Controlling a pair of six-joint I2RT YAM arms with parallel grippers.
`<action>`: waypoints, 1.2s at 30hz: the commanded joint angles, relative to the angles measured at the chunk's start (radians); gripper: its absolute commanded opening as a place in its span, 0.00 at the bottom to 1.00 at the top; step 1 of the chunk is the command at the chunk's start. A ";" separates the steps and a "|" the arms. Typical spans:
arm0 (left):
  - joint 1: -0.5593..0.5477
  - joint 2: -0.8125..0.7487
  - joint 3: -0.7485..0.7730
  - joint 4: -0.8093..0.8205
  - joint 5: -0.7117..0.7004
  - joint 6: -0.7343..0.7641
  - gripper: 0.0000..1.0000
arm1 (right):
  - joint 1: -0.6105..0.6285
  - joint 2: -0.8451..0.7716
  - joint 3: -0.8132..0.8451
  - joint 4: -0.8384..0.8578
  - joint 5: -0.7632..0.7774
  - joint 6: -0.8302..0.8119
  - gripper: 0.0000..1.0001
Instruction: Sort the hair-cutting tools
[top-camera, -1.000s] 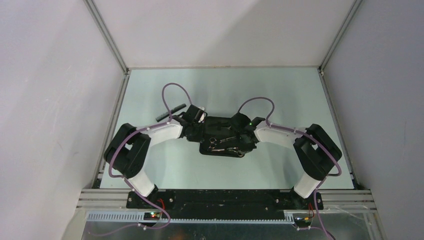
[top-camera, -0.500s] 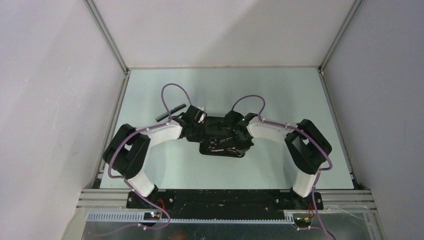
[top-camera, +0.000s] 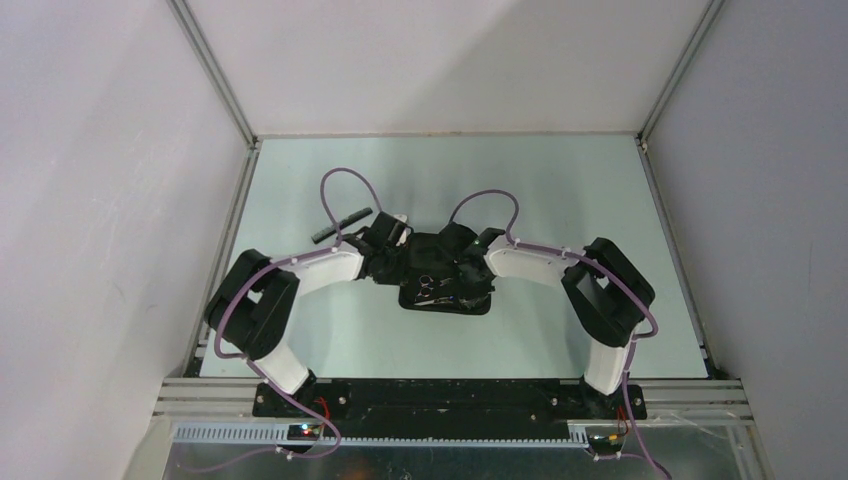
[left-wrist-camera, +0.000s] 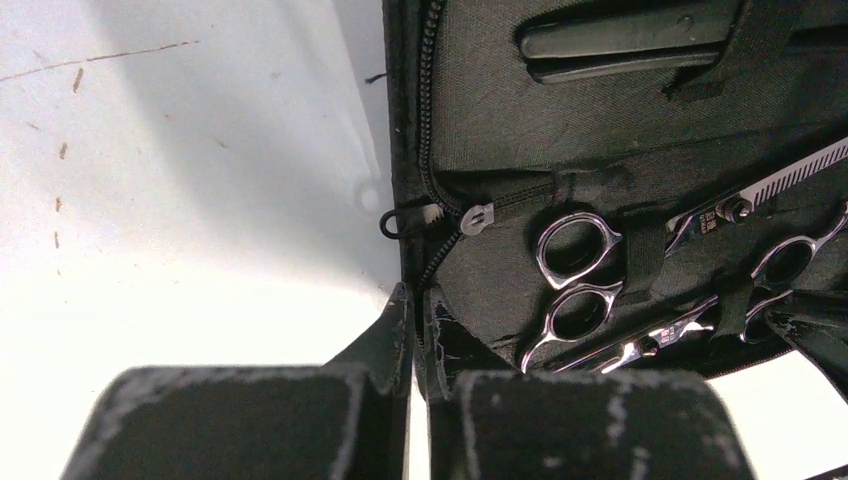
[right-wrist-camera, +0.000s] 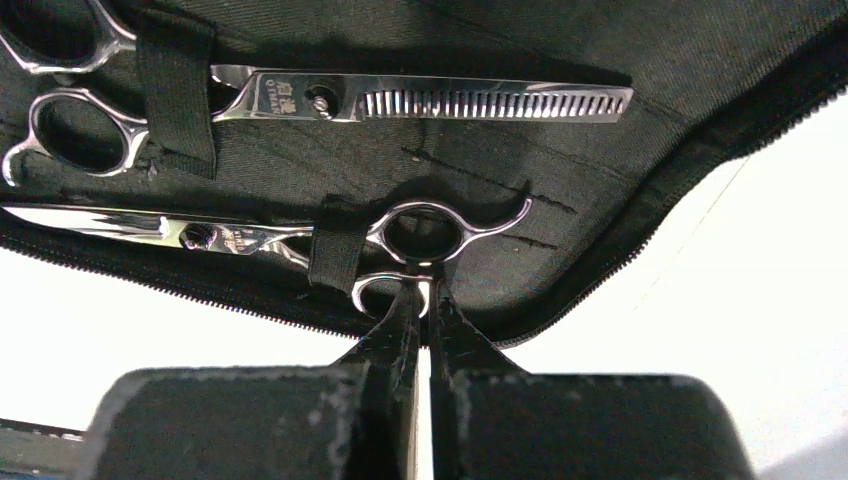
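The black pouch (top-camera: 447, 297) lies open in the middle of the table. Two silver scissors are strapped inside it: a toothed thinning pair (right-wrist-camera: 420, 102) and a straight pair (right-wrist-camera: 240, 238). Both also show in the left wrist view, the first (left-wrist-camera: 575, 285) and the second (left-wrist-camera: 790, 268). My right gripper (right-wrist-camera: 424, 292) is shut on the straight pair's ring handles (right-wrist-camera: 425, 235). My left gripper (left-wrist-camera: 420, 305) is shut on the pouch's zipped edge (left-wrist-camera: 425, 215). A black hair clip (left-wrist-camera: 625, 38) sits under a strap. A flat dark bar, seemingly the comb (top-camera: 340, 224), lies on the table left of the pouch.
The pale table (top-camera: 560, 190) is fenced by metal rails and grey walls. The zipper pull (left-wrist-camera: 478, 216) hangs at the pouch's edge. Purple cables (top-camera: 345, 180) arch above both wrists.
My right arm has moved left and inward over the pouch, bringing its gripper onto the scissors' rings. The left arm and the pouch have stayed put.
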 joint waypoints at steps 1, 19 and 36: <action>-0.050 -0.001 -0.031 0.058 0.047 -0.068 0.01 | -0.013 -0.045 -0.050 0.159 -0.085 0.139 0.00; -0.049 -0.012 -0.051 0.041 0.014 -0.089 0.00 | -0.042 -0.187 -0.145 0.115 -0.036 0.167 0.05; -0.049 0.002 -0.040 0.046 0.021 -0.071 0.00 | -0.170 -0.295 -0.140 0.349 -0.122 -0.178 0.46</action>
